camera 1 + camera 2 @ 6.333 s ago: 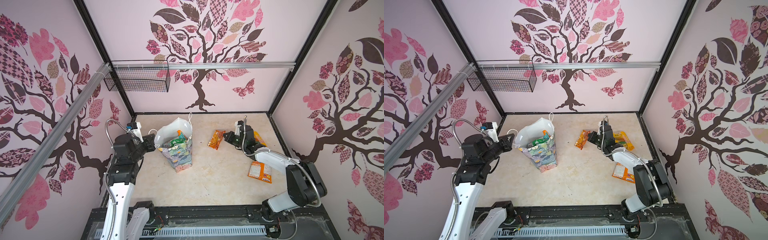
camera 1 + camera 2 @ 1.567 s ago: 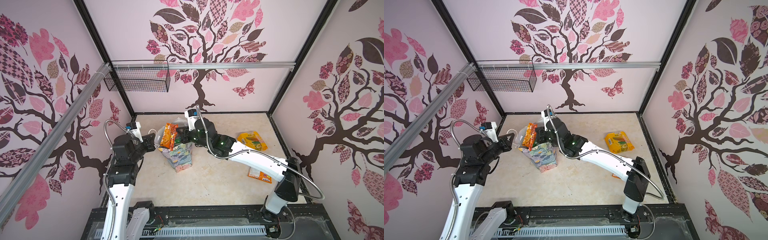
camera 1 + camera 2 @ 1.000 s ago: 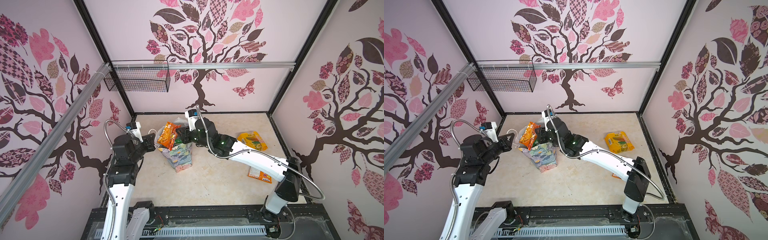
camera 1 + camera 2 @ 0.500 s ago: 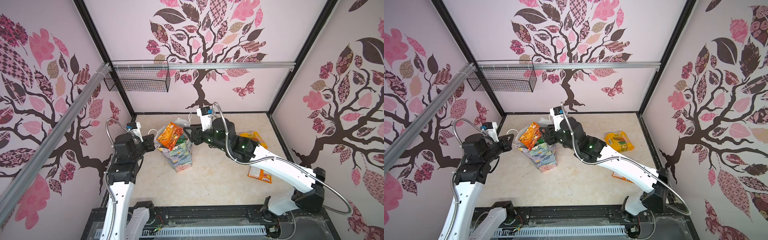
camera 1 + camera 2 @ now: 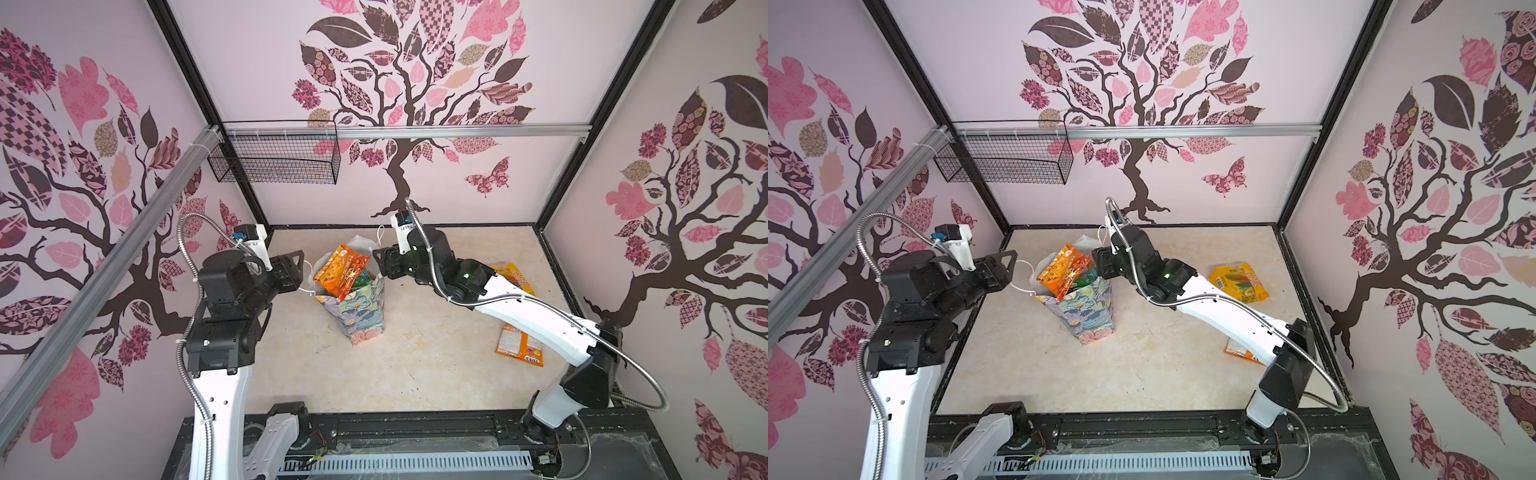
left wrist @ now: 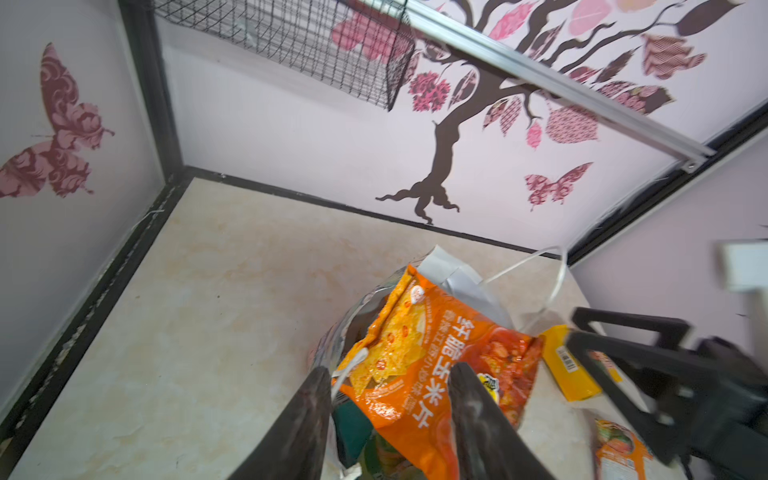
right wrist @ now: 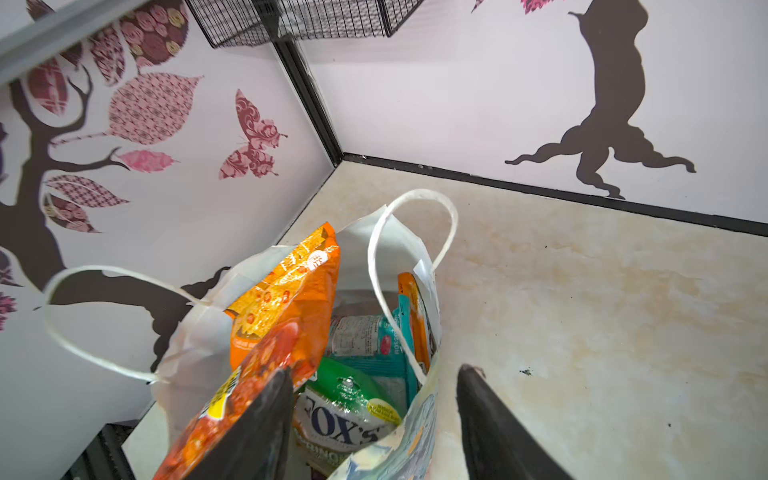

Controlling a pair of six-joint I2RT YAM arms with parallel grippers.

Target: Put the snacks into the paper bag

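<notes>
Newly released, orange packet (image 5: 343,270) juts from paper bag (image 5: 361,316) above green and teal snacks (image 7: 349,399); left hand (image 6: 390,368), right hand (image 7: 376,368) open.

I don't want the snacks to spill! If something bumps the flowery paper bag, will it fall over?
Quite possibly. The paper bag stands tall on a small base, so a bump near the top could tip it. The orange packet pokes high out of the mouth, likely making it top-heavy. Its crumpled rim looks soft, so it would probably buckle.
</notes>
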